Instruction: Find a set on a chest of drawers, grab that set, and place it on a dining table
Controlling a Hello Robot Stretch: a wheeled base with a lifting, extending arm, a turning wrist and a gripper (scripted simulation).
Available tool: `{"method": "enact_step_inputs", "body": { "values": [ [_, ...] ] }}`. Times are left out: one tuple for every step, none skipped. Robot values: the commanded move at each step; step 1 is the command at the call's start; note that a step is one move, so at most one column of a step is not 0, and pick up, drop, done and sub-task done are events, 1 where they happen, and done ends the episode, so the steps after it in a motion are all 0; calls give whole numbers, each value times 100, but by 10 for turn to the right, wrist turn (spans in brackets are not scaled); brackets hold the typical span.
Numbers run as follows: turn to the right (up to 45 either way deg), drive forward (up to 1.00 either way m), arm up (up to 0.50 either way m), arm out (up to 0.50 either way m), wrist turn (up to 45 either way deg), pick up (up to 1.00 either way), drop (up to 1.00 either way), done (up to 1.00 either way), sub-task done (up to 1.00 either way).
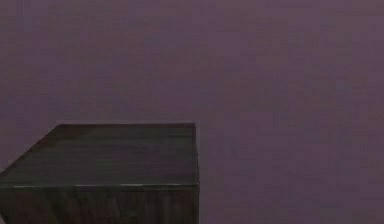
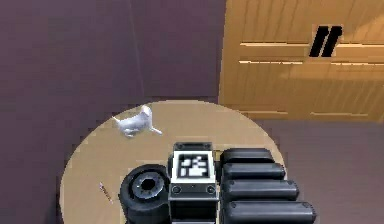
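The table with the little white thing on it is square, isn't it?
No, the table is round, not square. The arm side view shows its curved edge. The little white thing does sit on it.

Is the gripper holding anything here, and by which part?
Cannot be told: the gripper's far end is indistinct against the round light-wood table, where a small silvery thing lies.

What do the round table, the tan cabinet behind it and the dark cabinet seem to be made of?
Round table: probably pale wood or laminate, matte; an even tan top.
Tan cabinet: likely wood; streaky grain and grooves across its front.
Dark cabinet: seemingly dark stained wood with a slight sheen; fine streaks run along its top.
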Motion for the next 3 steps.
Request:
{"method": "enact_step_inputs", "body": {
  "values": [
    [270,0,0,0,0,0,0,0,0],
    [0,10,0,0,0,0,0,0,0],
    [450,0,0,0,0,0,0,0,0]
  ]
}}
